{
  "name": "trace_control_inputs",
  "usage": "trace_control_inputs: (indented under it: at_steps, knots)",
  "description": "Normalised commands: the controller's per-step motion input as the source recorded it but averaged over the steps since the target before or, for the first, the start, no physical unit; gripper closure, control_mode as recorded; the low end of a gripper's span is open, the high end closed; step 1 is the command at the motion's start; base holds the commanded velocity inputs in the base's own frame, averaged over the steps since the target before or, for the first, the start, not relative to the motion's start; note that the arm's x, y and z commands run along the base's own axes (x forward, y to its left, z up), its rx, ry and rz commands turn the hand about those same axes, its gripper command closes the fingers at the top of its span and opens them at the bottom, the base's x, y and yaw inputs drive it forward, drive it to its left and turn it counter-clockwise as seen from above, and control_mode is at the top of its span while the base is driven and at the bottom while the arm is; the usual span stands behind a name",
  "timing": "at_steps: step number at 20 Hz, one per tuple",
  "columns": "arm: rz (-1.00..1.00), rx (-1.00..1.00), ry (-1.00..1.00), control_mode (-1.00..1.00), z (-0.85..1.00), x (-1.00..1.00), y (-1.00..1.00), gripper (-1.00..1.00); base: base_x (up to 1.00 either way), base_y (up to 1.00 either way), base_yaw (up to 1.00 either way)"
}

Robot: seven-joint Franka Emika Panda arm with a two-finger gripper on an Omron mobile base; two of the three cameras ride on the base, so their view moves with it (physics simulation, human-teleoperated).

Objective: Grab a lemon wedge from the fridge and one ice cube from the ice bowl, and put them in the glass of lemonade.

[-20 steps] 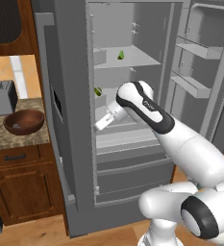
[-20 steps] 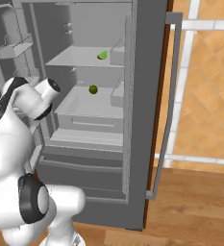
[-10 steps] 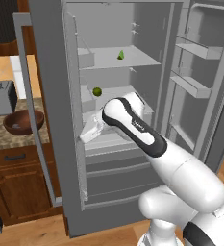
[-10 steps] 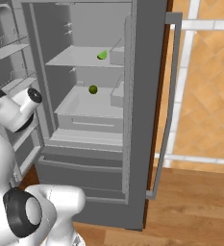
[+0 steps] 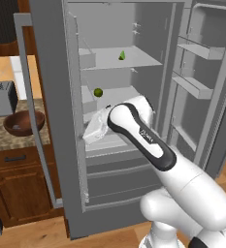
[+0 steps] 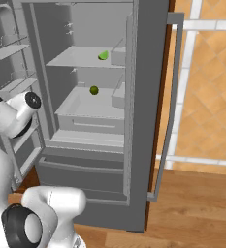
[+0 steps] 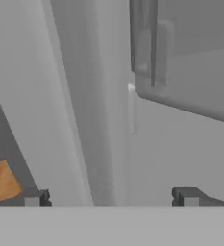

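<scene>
The claw (image 7: 108, 196) stands wide open and holds nothing; its 2 dark fingertips (image 7: 183, 196) sit at the bottom corners of the hand view, facing grey fridge panels at close range. In the left base view the claw (image 5: 96, 130) is low at the left side of the open fridge (image 5: 51, 121), near the inner wall and below the middle shelf (image 5: 115, 95). Risk 1: the hand is close to the wall and shelf edges, so a careless lift toward the target could strike or snag on them. The lemon wedge (image 5: 122, 55) lies on the upper shelf (image 5: 134, 62), well above the claw, and is small, so an off-centre closure could pinch its edge and flick it deeper in or off the shelf. Risk 2: a round green fruit (image 5: 98, 92) rests on the middle shelf, nearer the claw than the wedge; it could be mistaken for the target or knocked while the hand passes. The right base view confirms the wedge (image 6: 103, 55) above the fruit (image 6: 93, 90). Risk 3: the ice bowl (image 5: 22, 122) sits on the bench (image 5: 12, 138) to the left, beside a toaster (image 5: 1, 98), beyond the open left door (image 5: 34, 111); a swing that way could foul the door. The glass of lemonade cannot be identified with confidence.
</scene>
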Motion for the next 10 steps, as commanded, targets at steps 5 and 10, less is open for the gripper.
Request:
trace_control_inputs:
  at_steps: [5, 10]
  knots:
    - [-0.1, 0.01, 0.0, -1.0, 0.56, -0.28, -0.53, -1.0, 0.0, 0.0, 0.0]
    - [-0.31, -0.02, 0.01, -1.0, 0.11, -0.5, -0.8, -1.0, 0.0, 0.0, 0.0]
